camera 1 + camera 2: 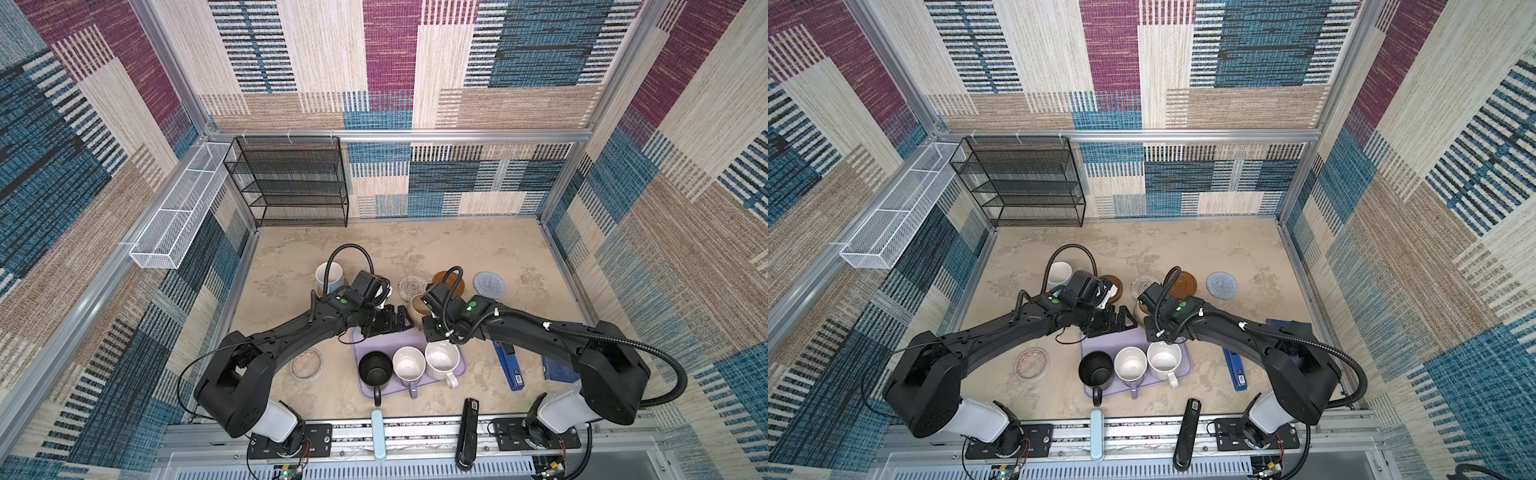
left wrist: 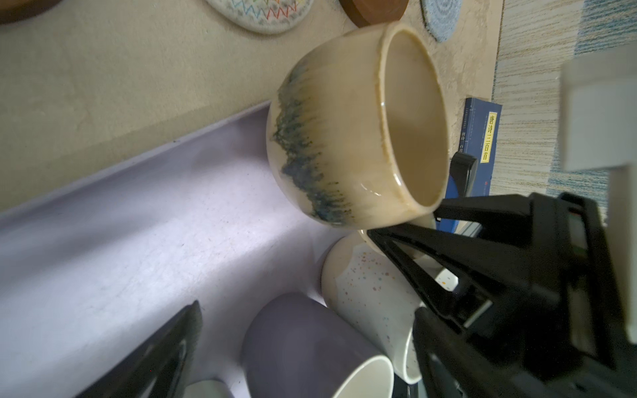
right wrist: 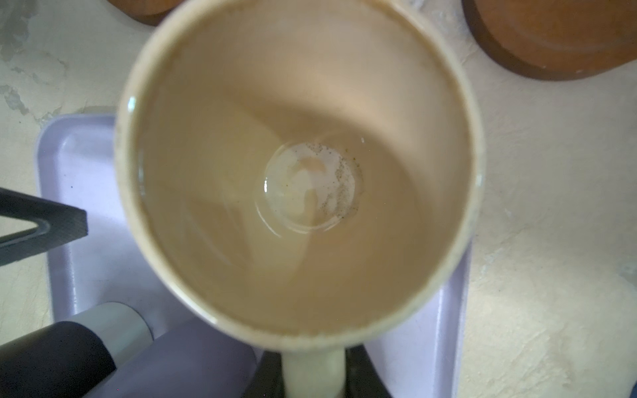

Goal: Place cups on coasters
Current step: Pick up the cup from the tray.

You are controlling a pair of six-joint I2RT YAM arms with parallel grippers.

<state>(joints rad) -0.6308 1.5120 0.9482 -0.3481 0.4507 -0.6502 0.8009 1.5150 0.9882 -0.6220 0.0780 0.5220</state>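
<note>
My right gripper [image 3: 313,379] is shut on the handle of the beige-tan cup [image 1: 417,306], which hangs over the far edge of the lavender tray [image 1: 361,337]. My left gripper [image 1: 398,321] stands open beside it, over the tray's far left, holding nothing. On the tray stand the black cup [image 1: 375,369], the lavender cup [image 1: 408,365] and the speckled white cup [image 1: 441,359]. The light blue cup [image 1: 329,277] sits on the rattan coaster at the left. Bare coasters lie beyond: whitish crocheted [image 1: 411,286], brown wooden [image 1: 452,280], blue-grey crocheted [image 1: 489,284]; a second wooden one [image 1: 1116,286].
A pinkish shallow dish [image 1: 306,363] lies left of the tray. A blue stapler [image 1: 510,368] and a blue book [image 1: 559,370] lie under the right arm. A black wire rack [image 1: 291,183] stands at the back left, a white mesh basket [image 1: 174,216] on the left wall.
</note>
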